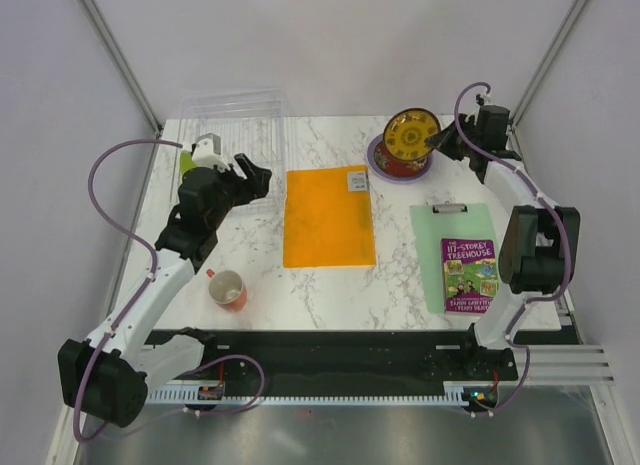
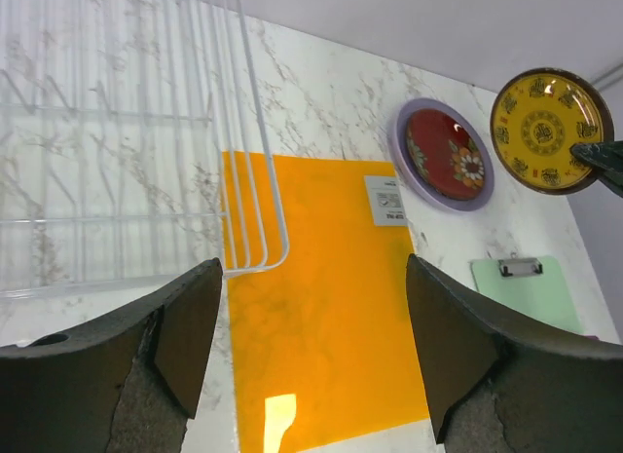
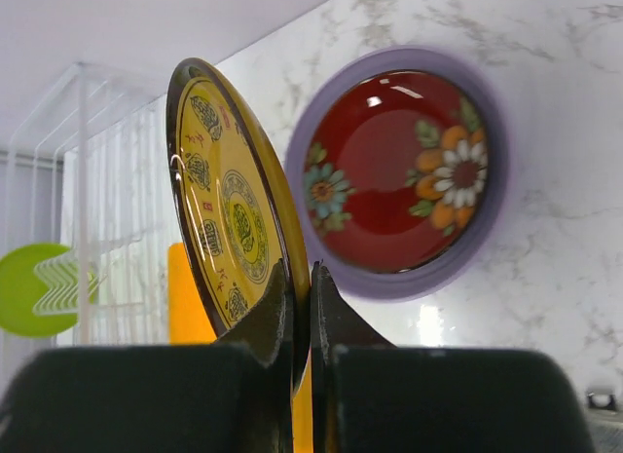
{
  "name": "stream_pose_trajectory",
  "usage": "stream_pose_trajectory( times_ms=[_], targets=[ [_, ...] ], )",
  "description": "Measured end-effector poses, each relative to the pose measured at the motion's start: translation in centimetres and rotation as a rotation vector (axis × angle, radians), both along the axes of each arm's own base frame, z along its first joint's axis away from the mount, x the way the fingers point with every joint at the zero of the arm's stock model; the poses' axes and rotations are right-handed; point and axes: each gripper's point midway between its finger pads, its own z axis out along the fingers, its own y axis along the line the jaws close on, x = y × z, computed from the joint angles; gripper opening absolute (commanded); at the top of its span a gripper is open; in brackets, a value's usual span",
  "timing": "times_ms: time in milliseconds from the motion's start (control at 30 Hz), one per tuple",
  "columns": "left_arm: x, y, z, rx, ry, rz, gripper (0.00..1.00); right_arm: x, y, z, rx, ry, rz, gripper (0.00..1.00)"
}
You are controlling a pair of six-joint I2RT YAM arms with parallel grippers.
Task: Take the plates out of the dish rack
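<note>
The surface (image 1: pixel 330 290) is finished like white stone with grey veining, smooth and faintly shiny. The dish rack (image 1: pixel 235 120) is made of clear plastic, with thin dividers. A glossy glaze is seen on the yellow plate (image 3: pixel 229 219), the dark red plate (image 3: pixel 399 170) and the lavender plate (image 3: pixel 409 61). The orange folder (image 2: pixel 321 307) is smooth, translucent plastic. Matt, grainy dark fingers (image 2: pixel 127 395) are seen on the left tool (image 2: pixel 311 273).

Dish rack (image 1: pixel 235 135) back left; folder (image 1: pixel 328 217) right of it; stacked plates (image 1: pixel 400 169) farther right.
</note>
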Motion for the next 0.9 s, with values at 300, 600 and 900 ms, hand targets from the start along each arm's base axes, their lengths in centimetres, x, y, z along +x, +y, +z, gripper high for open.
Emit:
stream_pose_trajectory(
  times_ms=[300, 600, 900],
  targets=[
    [-1.4, 5.0, 0.1, 0.150, -0.048, 0.192, 0.85, 4.0, -2.5, -10.4, 0.035, 0.193, -0.013, 0.00],
    [-1.7, 8.4, 0.5, 0.265, -0.067, 0.333, 0.91, 6.9, -1.9, -12.9, 0.082, 0.213, 0.018, 0.45],
    [-1.3, 9.7, -0.6, 0.343, -0.033, 0.390, 1.00, 7.1, -1.4, -13.2, 0.101, 0.211, 0.044, 0.76]
  ],
)
